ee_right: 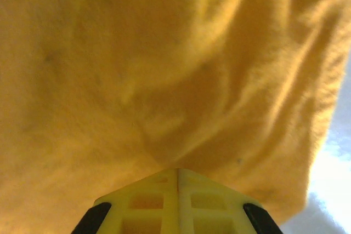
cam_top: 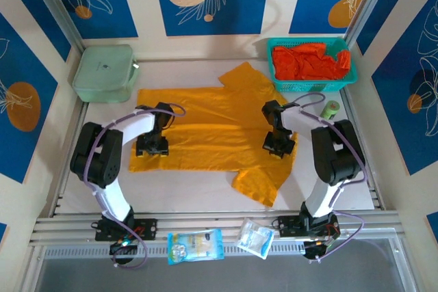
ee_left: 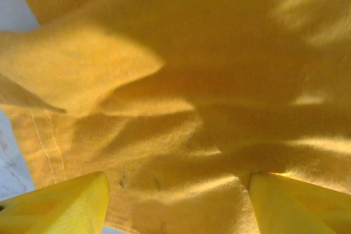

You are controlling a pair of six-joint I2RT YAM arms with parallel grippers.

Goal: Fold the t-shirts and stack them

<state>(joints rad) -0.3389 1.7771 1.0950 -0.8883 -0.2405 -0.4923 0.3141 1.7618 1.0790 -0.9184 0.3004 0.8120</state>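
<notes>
A mustard-yellow t-shirt [cam_top: 212, 128] lies spread across the table, one sleeve toward the back and one toward the front right. My left gripper [cam_top: 152, 148] is down on its front left hem. In the left wrist view its fingers [ee_left: 71, 204] stand apart, open, with rumpled yellow cloth [ee_left: 181, 108] between them. My right gripper [cam_top: 279, 147] is down on the shirt's right part. In the right wrist view its jaws [ee_right: 176, 171] are shut, and creases in the cloth [ee_right: 164, 80] run into the tips. Red-orange t-shirts [cam_top: 308, 61] are heaped in the basket.
The teal mesh basket [cam_top: 311, 87] stands at the back right with a small green roll [cam_top: 331, 108] in front of it. A pale green lidded box [cam_top: 104, 73] sits at the back left. Two plastic packets [cam_top: 196, 245] [cam_top: 256, 238] lie on the front rail between the arm bases.
</notes>
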